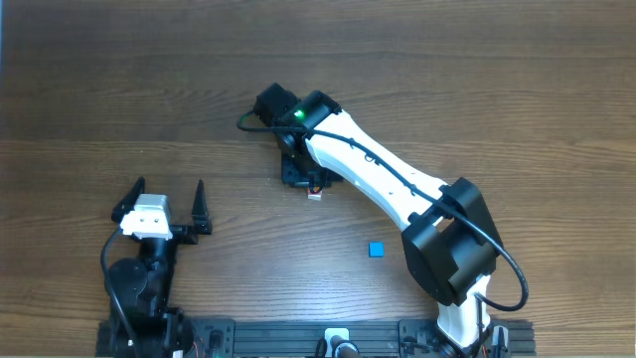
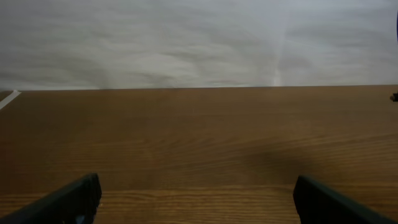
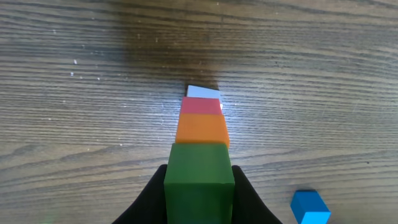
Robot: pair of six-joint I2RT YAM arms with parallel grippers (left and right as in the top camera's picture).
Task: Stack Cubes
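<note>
Green cube (image 3: 199, 167), probably light, rigid and smooth, sits clamped by its flat sides in the right pincer (image 3: 199, 198). The orange cube (image 3: 202, 129) lies just beneath this pincer. The left pincer (image 2: 196, 196) stands open.

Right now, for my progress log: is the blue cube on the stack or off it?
Off. The blue cube lies on the table, apart from the stack under the right gripper.

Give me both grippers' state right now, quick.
Left gripper: jaws open, holding nothing.
Right gripper: jaws shut on the green cube.
</note>
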